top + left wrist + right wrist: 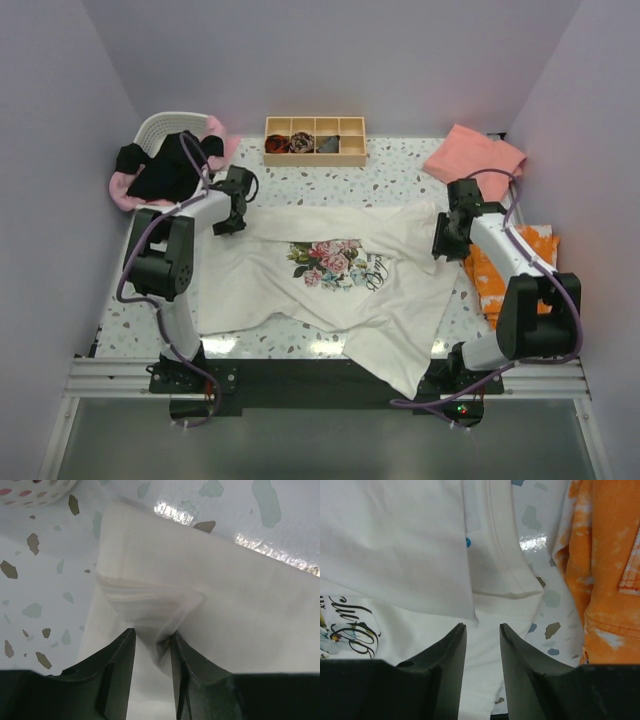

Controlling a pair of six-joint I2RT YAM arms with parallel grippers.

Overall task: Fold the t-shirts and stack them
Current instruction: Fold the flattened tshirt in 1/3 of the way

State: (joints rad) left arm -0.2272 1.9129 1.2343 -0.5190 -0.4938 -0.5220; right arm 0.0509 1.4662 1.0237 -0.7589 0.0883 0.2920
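Note:
The cream-white t-shirt (330, 290) with a rose print (335, 262) lies spread across the table's middle, its top edge folded over. My left gripper (230, 225) sits at the shirt's far left corner. In the left wrist view the left gripper (152, 632) has its jaws apart, with a raised crease of the white cloth (225, 600) leaning on the right finger (187, 660). My right gripper (440, 248) is at the far right corner. In the right wrist view the right gripper (482, 626) is open over flat white cloth (395, 540). A salmon-pink t-shirt (473, 155) lies folded at the back right.
A white basket (165, 125) at the back left holds black (165, 168) and light pink (125, 192) shirts. A wooden compartment box (315, 140) with small rolled bundles stands at the back centre. An orange tie-dye garment (510, 265) lies beside the right gripper, orange cloth (605, 555) close by.

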